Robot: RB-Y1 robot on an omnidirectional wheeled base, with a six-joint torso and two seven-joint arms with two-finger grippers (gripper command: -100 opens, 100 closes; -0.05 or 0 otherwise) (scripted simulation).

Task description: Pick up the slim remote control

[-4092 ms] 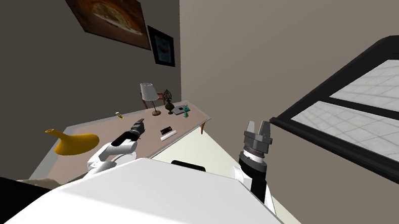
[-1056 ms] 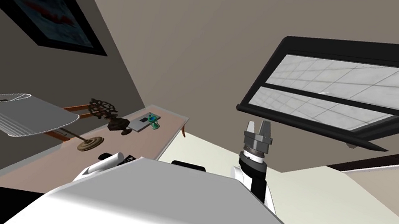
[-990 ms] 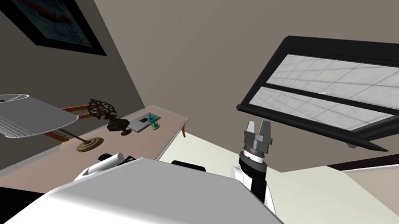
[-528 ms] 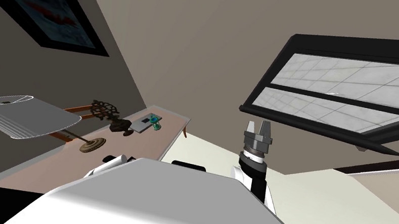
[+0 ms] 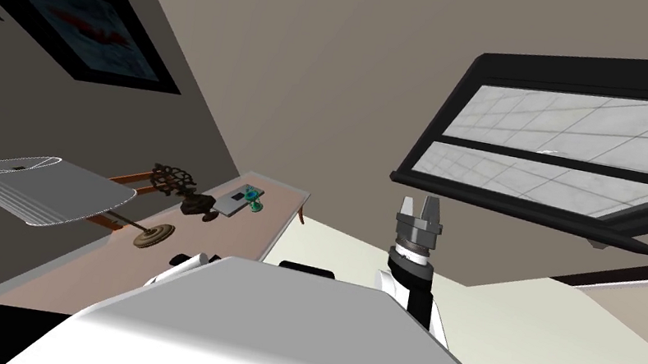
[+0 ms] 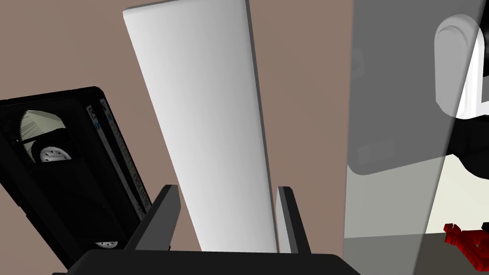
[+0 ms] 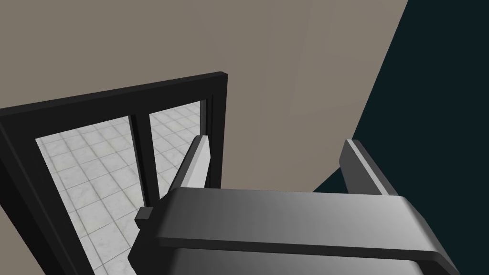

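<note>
Now | left jaws open astride white remote (image 6: 205,119) on tabletop (image 6: 305,95) | black cassette (image 6: 62,172) lying at its nine o'clock | right jaws gaping

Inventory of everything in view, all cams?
slim remote control: 1, white, on table, between fingers of left gripper
cassette: 1, black, beside remote
table: 1, pinkish-brown, by left wall
lamp: 1, white shade, on table
ornament: 1, dark, behind lamp
flat case: 1, grey, table's far end
framed pictures: 2, left wall
window: 1, black frame, right wall
left gripper: 1, open, astride remote
right gripper: 1, open, raised, empty
</note>
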